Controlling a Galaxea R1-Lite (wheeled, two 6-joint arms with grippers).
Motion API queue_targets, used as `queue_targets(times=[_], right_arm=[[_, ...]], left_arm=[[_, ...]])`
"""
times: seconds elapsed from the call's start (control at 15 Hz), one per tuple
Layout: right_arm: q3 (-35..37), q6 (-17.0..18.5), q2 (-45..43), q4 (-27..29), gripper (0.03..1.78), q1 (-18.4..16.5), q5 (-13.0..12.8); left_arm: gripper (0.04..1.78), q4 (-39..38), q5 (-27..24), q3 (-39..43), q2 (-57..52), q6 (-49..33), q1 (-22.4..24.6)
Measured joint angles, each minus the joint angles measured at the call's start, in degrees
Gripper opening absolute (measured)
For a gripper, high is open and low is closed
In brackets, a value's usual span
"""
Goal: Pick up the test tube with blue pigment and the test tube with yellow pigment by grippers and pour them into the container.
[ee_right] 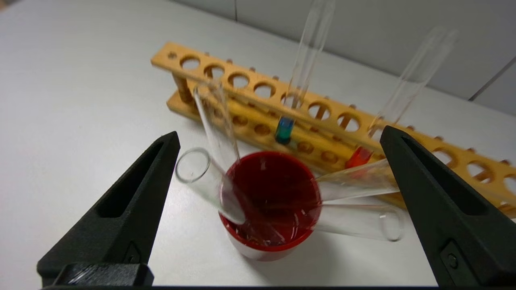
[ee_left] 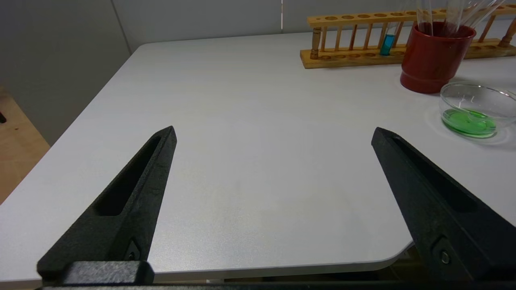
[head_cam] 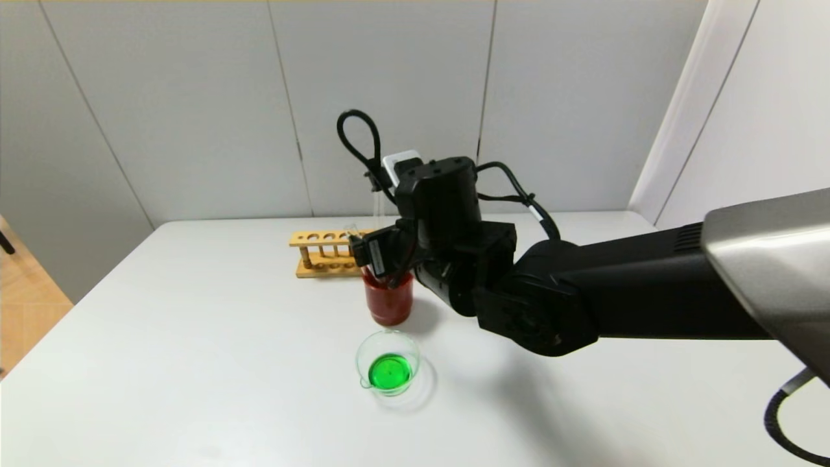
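Observation:
The container is a low clear glass dish on the table in front of me, holding green liquid. It also shows in the left wrist view. My right gripper is open and empty, just above a dark-red cup that holds several empty clear tubes. In the head view this gripper hangs over the cup. No tube with yellow liquid is in view. My left gripper is open and empty over the table's near left corner.
A wooden rack stands behind the cup. In it are a tube with a short dark-blue portion and one with red liquid. The rack and blue tube also show in the left wrist view.

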Motion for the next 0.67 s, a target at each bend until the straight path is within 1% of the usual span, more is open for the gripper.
queue_targets(times=[0.4,0.67], right_arm=[[1.93,0.07,-8.66,0.05,1.74,-1.94,-0.35],[6.67,0.57,-13.53,-0.13,1.74,-4.55,-0.66]], left_arm=[[1.71,-0.02,0.02,0.0,0.0,-0.02,0.0],[1.71,0.0,0.02,0.0,0.0,-0.02,-0.02]])
